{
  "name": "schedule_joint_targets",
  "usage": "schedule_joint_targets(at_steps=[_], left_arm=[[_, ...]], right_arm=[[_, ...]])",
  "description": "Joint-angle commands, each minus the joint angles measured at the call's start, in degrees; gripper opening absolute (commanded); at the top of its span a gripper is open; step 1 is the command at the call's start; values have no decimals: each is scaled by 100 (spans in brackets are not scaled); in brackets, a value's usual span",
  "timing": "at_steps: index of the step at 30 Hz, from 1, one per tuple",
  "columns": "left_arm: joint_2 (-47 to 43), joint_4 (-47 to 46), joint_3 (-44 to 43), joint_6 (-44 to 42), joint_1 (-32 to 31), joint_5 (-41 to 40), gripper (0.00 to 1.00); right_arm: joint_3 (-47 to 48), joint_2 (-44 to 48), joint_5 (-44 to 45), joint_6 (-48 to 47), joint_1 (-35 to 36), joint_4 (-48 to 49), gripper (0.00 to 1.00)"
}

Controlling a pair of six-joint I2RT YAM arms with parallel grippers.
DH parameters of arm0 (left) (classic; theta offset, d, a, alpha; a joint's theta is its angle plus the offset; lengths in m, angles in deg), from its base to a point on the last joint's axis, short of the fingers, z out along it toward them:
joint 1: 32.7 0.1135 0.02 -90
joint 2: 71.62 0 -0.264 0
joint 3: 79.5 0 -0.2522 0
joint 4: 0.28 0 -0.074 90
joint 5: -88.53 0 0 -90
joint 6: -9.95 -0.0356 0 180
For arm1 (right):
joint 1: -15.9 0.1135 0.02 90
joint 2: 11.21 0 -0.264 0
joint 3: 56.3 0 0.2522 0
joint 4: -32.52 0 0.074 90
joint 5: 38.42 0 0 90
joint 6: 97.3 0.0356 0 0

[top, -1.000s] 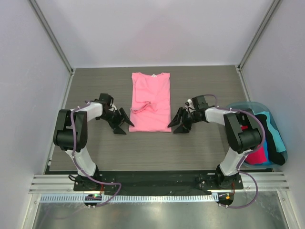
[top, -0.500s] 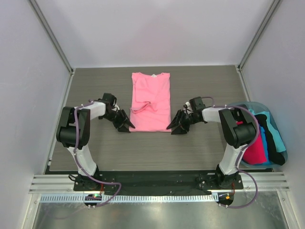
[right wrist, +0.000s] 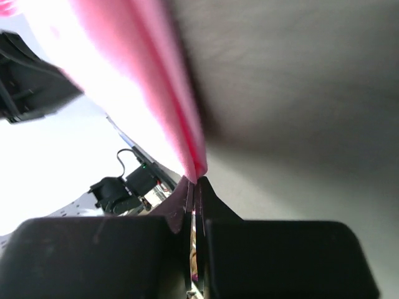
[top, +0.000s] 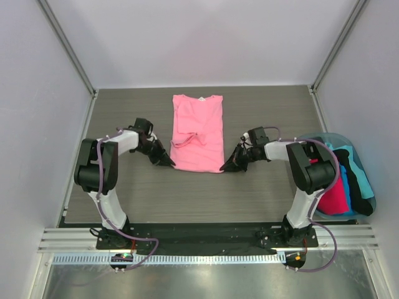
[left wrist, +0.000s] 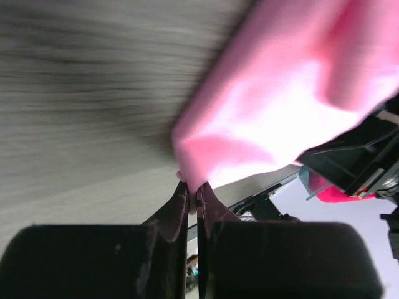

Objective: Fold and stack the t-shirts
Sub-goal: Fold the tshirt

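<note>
Together, the left gripper (top: 169,163) and right gripper (top: 225,167) are clamping the near corners of the light pink t-shirt (top: 198,134). Its long axis is running away from them.

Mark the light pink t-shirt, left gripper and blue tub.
light pink t-shirt (top: 197,134): top view, middle of the cloth.
left gripper (top: 171,164): top view, between its fingertips.
light-blue tub (top: 333,138): top view, far rim.
</note>
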Motion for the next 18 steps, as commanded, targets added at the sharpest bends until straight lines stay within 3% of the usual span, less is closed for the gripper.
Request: schedule_joint_targets(at_steps=[1, 9, 18], left_arm=[[-610, -117, -656, -18, -24, 107, 0], [-1040, 314, -1299, -255, -76, 46, 0], [-1673, 507, -43, -247, -190, 72, 0]], right_arm=[[-43, 882, -220, -17, -146, -9, 1], [204, 1902, -308, -343, -287, -739, 1], [-631, 2368, -325, -404, -278, -791, 2]])
